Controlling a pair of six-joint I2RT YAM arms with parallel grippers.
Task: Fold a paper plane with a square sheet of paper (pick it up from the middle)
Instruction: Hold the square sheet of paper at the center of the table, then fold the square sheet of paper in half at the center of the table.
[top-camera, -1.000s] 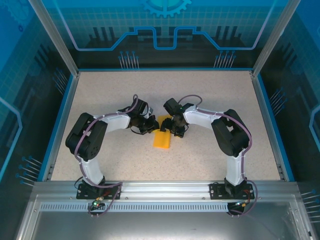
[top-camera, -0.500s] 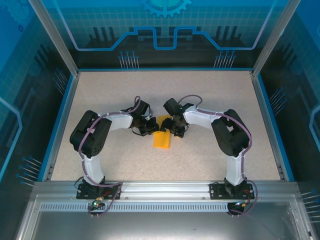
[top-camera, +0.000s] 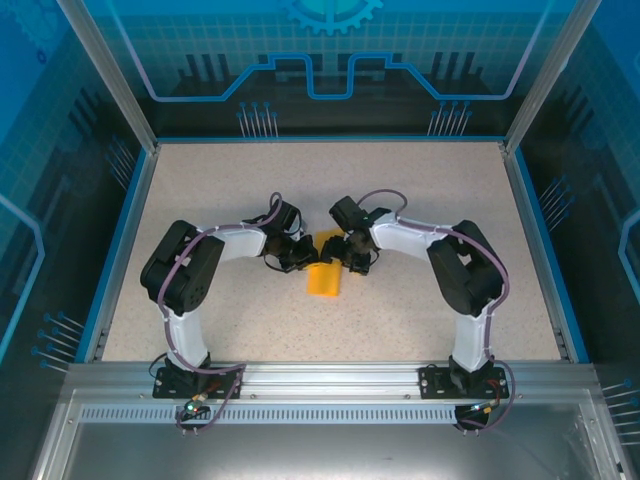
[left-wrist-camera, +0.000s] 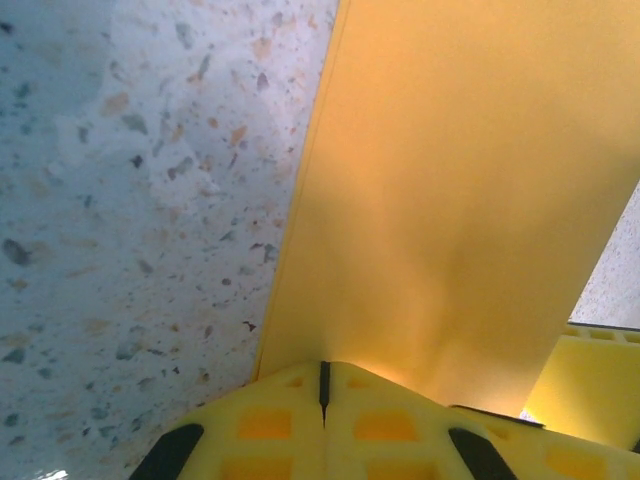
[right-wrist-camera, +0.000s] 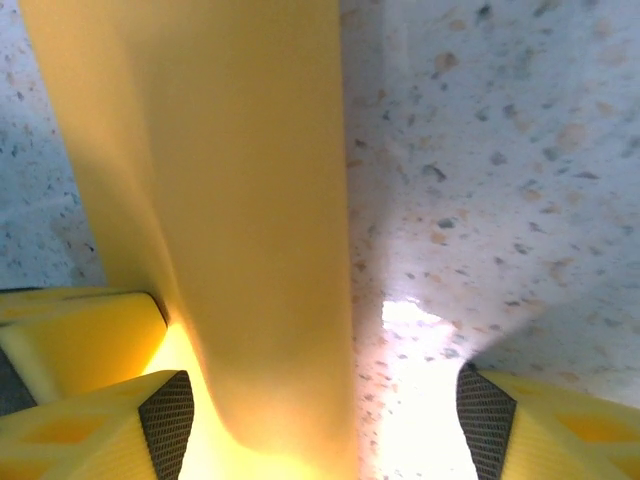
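Sheet of paper (top-camera: 323, 279): folded to a narrow strip, flat at centre of worktop (top-camera: 200, 200), between both tools. Left tool (left-wrist-camera: 322, 378): closed, fingertips together, set against the strip's edge. Right tool (right-wrist-camera: 322, 400): open, fingers spread, strip between them, ungripped.

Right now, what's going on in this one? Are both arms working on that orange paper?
Both arms meet at the middle of the table over the sheet of paper, which lies folded into a narrower oblong and is not yet a plane. The left gripper is shut with its tips at the paper's long side; whether it pinches the paper cannot be told. The right gripper is open, low over the table, with part of the paper between its fingers.
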